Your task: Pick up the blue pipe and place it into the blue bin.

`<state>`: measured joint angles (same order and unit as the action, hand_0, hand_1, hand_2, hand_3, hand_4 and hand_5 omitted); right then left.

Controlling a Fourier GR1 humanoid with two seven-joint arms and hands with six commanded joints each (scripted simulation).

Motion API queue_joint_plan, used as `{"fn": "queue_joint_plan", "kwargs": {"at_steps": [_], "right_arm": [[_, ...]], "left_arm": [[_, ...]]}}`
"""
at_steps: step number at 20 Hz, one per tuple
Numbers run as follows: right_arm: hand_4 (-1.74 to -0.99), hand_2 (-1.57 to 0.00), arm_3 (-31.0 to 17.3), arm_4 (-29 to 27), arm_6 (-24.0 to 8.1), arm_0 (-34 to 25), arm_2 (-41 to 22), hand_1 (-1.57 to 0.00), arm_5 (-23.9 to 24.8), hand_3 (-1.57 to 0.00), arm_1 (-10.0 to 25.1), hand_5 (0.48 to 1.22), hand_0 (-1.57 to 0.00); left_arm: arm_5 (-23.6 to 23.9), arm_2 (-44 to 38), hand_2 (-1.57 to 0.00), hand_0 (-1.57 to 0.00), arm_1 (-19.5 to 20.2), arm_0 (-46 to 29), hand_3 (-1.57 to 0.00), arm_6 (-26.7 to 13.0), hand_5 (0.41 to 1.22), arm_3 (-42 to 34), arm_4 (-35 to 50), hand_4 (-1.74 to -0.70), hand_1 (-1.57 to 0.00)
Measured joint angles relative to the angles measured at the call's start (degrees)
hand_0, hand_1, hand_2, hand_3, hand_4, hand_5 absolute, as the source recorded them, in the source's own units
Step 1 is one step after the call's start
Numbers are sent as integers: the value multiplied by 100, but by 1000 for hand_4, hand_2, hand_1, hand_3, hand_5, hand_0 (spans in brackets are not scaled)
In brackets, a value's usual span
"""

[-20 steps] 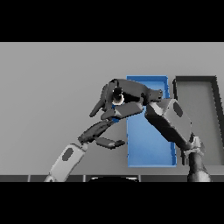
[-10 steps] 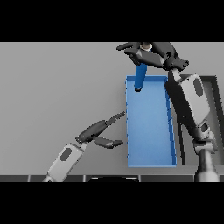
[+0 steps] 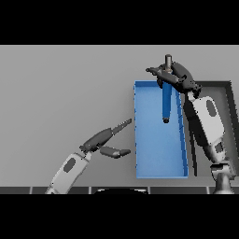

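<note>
The blue pipe (image 3: 165,103) hangs upright over the far half of the blue bin (image 3: 140,140), its lower end inside the bin's outline. My right hand (image 3: 173,77) is above the bin's far edge, with its fingers curled on the pipe's top end. The right arm comes in along the bin's right side. My left hand (image 3: 103,138) rests low over the table just left of the bin, open, fingers straight and pointing toward the bin's left wall, holding nothing.
A dark grey bin (image 3: 229,88) stands right of the blue bin, partly hidden by my right arm. Bare grey table stretches to the left and far side.
My right hand has carried the pipe rightward and a little lower, from the bin's far left corner to over the bin's far middle. The left hand has stayed where it was.
</note>
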<state>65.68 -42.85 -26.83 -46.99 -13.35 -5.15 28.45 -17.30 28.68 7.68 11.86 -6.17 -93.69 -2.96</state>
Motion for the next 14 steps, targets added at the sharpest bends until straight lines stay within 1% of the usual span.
{"fn": "queue_joint_plan", "kwargs": {"at_steps": [1, 2, 3, 4, 5, 6, 7, 8, 9, 10, 11, 12, 13, 14], "right_arm": [[-1499, -1571, 81, -26, -176, 124, -5, -1571, 174, -1571, 70, 1221, -1571], [-1547, -1571, 121, 23, -323, 261, -79, -1571, 234, -1281, 140, 1221, -1571], [-1586, -1571, 159, 29, -523, 409, -146, -1571, 296, -1025, 227, 1221, -1571], [-1617, -1571, 223, 141, -676, 561, -225, -1571, 296, -820, 249, 1221, -1571], [-1642, -1571, 203, 202, -810, 617, -305, -1571, 263, -681, 278, 1221, -1571], [-1662, -1571, 248, 251, -810, 751, -396, -1571, 216, -617, 343, 1221, -1571], [-1617, -1571, 149, 222, -809, 754, -631, -1571, 272, -808, 439, 1199, -1571], [-1573, -1454, 10, 192, -810, 782, -838, -1514, 312, -960, 488, 1188, -1571], [-1515, -1163, -198, -117, -810, 695, -1231, -1211, 494, -768, 648, 1176, -1257], [-1451, -930, -420, -449, -810, 590, -1592, -968, 640, -614, 741, 1146, -1005], [-1385, -744, -600, -879, -810, 494, -1950, -775, 789, -491, 854, 1114, -804], [-1334, -595, -673, -1251, -811, 391, -2266, -619, 898, -393, 943, 1135, -643], [-1296, -476, -741, -1576, -810, 268, -2519, -495, 875, -314, 986, 1152, -514], [-1264, -380, -689, -1734, -810, 212, -2722, -396, 634, -251, 1130, 1108, -411]], "left_arm": [[-30, -2, 1, 1, 33, -41, 1, 0, 479, -43, 35, -877, 1], [6, 23, 1, 1, 0, -54, 1, -56, 477, -72, 14, -879, 1], [0, 11, 1, 1, 42, -81, 1, -22, 475, -43, -6, -880, 1], [-4, 55, 1, 1, 31, -136, 1, 0, 476, -81, -14, -881, 1], [-16, 0, 1, 1, 69, -57, 1, 7, 479, -59, -2, -883, 1], [-1, 9, 1, 1, 28, -33, 1, -5, 481, -22, -11, -885, 1], [-11, 30, 1, 1, -3, -45, 1, 0, 483, -38, 9, -886, 1], [23, 37, 1, 1, -80, 34, 1, -113, 486, 61, -27, -885, 1], [4, 46, 1, 1, -57, 27, 1, -70, 490, 49, -36, -883, 1], [33, 35, 1, 1, -45, -27, 1, 1, 493, 16, -38, -882, 1], [10, 17, 1, 1, -7, -27, 1, 25, 495, -40, -5, -880, 1], [-5, 10, 1, 1, 26, -36, 1, 16, 497, -76, 7, -880, 1], [-11, -31, 1, 1, 41, -9, 1, -41, 497, -10, 21, -881, 1], [-4, 0, 1, 1, 24, -36, 1, 6, 496, -22, 3, -881, 1]]}}
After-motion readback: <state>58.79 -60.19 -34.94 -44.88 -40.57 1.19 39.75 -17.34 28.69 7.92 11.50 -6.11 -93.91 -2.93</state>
